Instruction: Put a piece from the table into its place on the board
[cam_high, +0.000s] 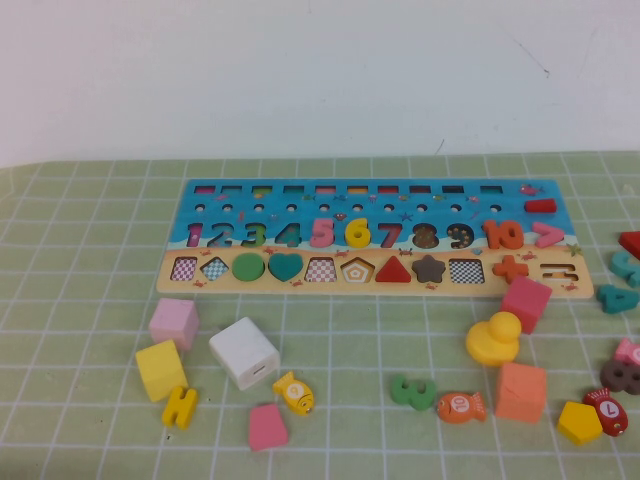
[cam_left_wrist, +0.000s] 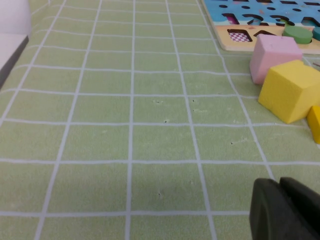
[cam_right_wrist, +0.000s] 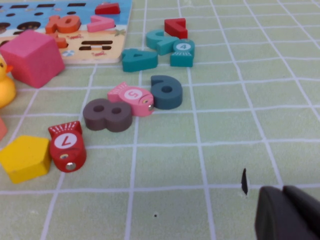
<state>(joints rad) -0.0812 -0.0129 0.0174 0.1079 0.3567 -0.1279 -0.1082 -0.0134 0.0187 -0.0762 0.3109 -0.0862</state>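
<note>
Shows the small flat chunky yellow number "6" seated in the number row of the long blue-and-tan wooden puzzle board, between the pink "5" and the red "7", a touch left of the board's middle. Stands upright as read from the robot's side, long axis running away from the robot, flush with its neighbours as far as can be judged. Reads as a task at or near its end, with nothing left to carry. Finds neither arm in the high view. Catches the left claw only as a dark tip low over the green checked table, near the pink and yellow cubes off the board's left end; pressed together. Catches the right claw likewise as a dark tip over the table, off the board's right end; again pressed together. Puts the "6" ahead of both and outside both wrist views, neither arm clearly the nearer. Legible writing: numerals 1 to 10 along the board, "7" on a red wooden fish, "5" on a pink fish, "4" on a teal fish, "10" on an orange fish.
</note>
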